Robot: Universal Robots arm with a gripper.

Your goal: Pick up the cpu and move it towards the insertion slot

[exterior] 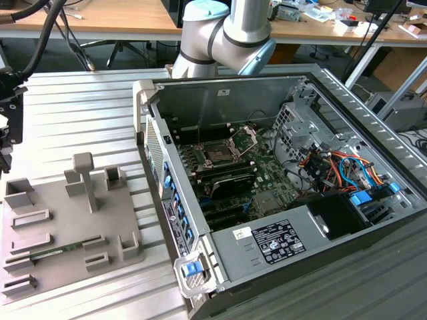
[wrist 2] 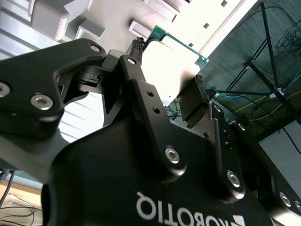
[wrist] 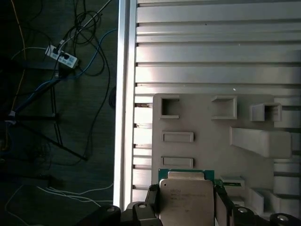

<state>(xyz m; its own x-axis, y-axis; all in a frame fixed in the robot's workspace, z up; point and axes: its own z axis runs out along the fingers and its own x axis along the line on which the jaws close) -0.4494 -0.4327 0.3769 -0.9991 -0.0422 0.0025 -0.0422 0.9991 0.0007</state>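
While the cpu (wrist: 186,193) rides in the tool (wrist: 186,207): the pick-up looks done. The black fingers (wrist 2: 141,94) are clamped on two opposite edges of the chip, and its silvery top faces the camera in the first wrist view.
Step in hand: by my reading, this is the start of the carry. The chip appears to hang clear above the grey fixture tray (wrist: 207,132).
Tray: it lies flat on the ribbed metal desk (wrist: 211,47), close to the desk's edge. Beyond that edge is a dark floor (wrist: 47,94) strewn with cables. In the exterior view a thin green memory stick (exterior: 57,251) lies in one of the tray's troughs.
Computer case (exterior: 227,83): it lies open on its side just beside the tray, toward the exterior view's right.
Insertion slot (exterior: 220,152): it sits deep on the green board inside the case, well apart from the chip. Its metal frame appears to be swung up.
What the move calls for: in my judgement, a firm grip and a level chip. The path has to clear the near case wall.
Arm (exterior: 230,27): its pale joints loom behind the case. The tool points down over the tray.
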